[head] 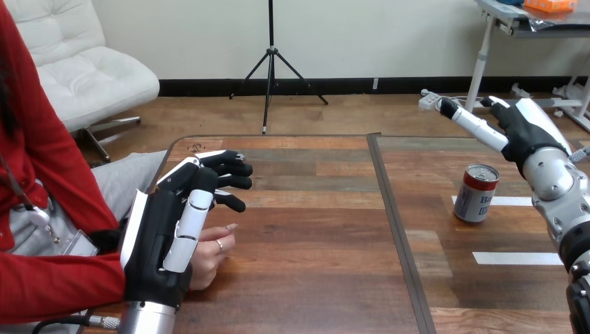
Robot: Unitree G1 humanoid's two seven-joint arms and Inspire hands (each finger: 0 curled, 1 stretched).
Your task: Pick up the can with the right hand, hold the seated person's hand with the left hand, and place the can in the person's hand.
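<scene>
A red and silver can (476, 193) stands upright on the right half of the wooden table (313, 229). My right hand (523, 129) hovers above and just right of the can, apart from it, fingers straight and pointing left. At the table's left edge my left hand (161, 233) hovers back-up with its fingers stretched out to the right. The person's hand (211, 252) rests on the table just beneath and beside it, fingers loosely curled and peeking out at its right side. I see none of my fingers curled round the person's hand.
Two white tape strips (516, 258) lie on the table near the can, one right behind it. A dark seam (393, 223) runs front to back between the table's two halves. The person's red sleeve (56, 285) lies along the lower left.
</scene>
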